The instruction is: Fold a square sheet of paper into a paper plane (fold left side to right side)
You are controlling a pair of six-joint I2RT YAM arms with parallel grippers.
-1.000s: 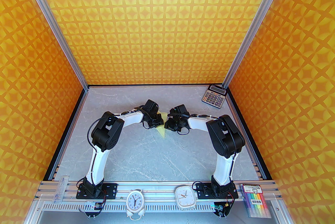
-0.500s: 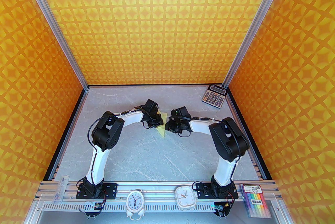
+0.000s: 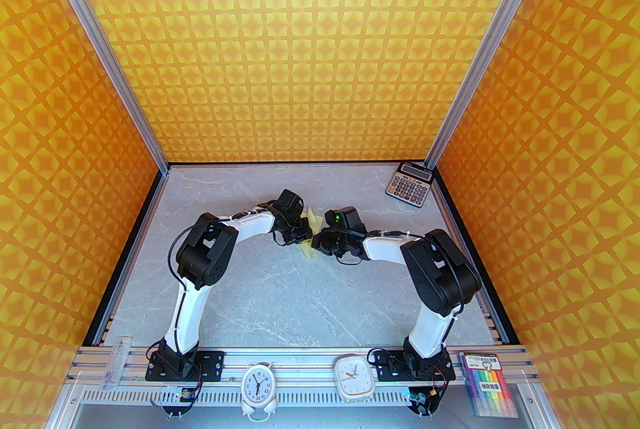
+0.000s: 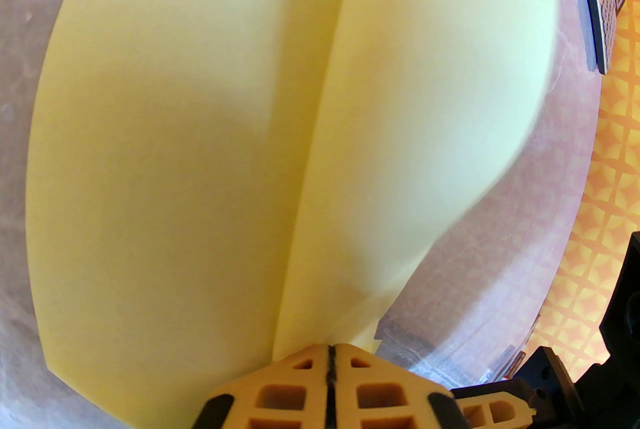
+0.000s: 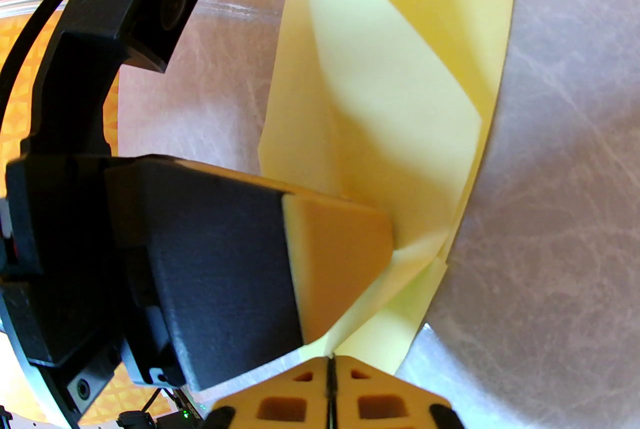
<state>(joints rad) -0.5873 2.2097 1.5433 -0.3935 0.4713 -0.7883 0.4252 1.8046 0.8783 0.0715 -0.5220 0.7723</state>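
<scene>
Yellow paper sheet (image 4: pixel 175 141) (partly folded), pinched by left tool (image 4: pixel 330 351) and right tool (image 5: pixel 330 361), both clenched.

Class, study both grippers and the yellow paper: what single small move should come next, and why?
Probably the right gripper should lower its pinched flap flat onto the table, while the left gripper holds. Both are shut on the square sheet of paper, which stands bowed between them, its crease not yet pressed.

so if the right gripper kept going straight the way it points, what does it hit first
The sheet of paper it pinches, then probably the left gripper close ahead; depth is unclear.
</scene>
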